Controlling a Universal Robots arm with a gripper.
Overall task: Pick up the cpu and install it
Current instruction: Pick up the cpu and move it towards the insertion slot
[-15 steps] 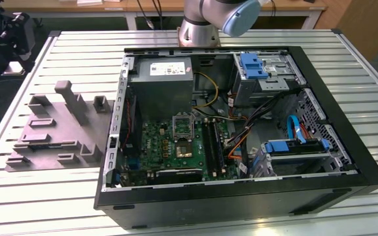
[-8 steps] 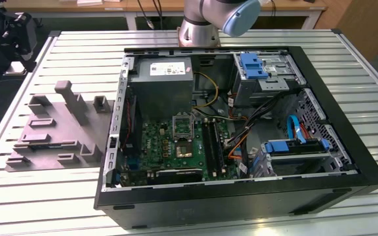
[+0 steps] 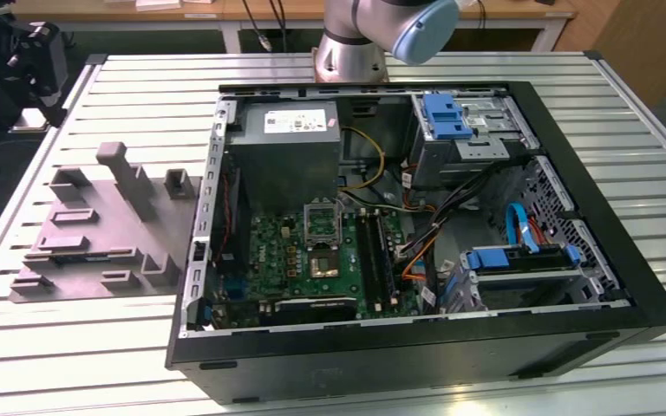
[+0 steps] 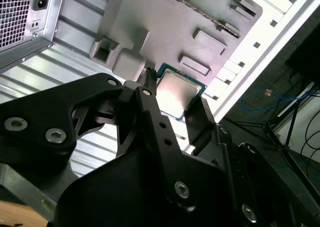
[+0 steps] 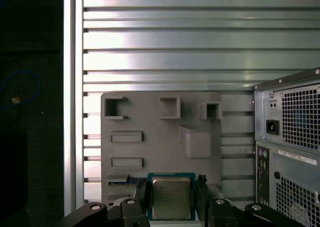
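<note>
CPU (image 5: 171,199) sits clamped edgewise in the end effector (image 5: 173,183) above the grey tray (image 5: 150,149), presumably sparing its faces.

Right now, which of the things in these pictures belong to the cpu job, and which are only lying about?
Belong to the job: the cpu, held in the gripper; the motherboard inside the open computer case.
Only lying about: the grey tray; the power supply; the blue drive bracket; the cables.
</note>
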